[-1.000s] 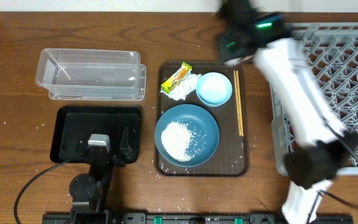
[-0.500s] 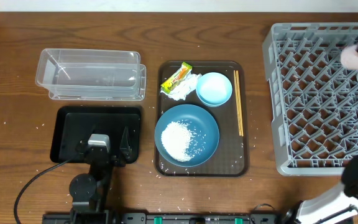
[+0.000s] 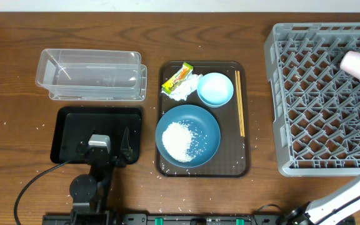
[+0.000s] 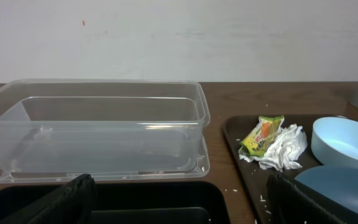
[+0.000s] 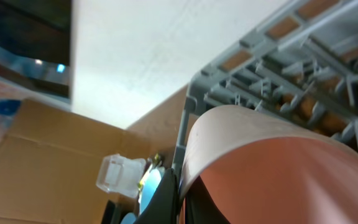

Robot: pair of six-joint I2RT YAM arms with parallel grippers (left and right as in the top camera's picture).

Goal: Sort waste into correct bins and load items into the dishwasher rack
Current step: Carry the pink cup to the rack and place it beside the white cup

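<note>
Cup (image 3: 355, 62) clamped by its rim in right gripper (image 5: 179, 190) over dishwasher rack (image 3: 305, 125) | we should seat it mouth-down between pegs (image 3: 320, 81) before letting go.

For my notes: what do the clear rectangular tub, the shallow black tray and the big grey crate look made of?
Clear rectangular tub: likely thin rigid plastic, glossy; the brown wooden table shows through its walls.
Shallow black rectangular tray: probably plastic, smooth, faint sheen on its rim.
Large grey lattice crate: apparently moulded plastic, matte, one even colour across its ribs.
</note>
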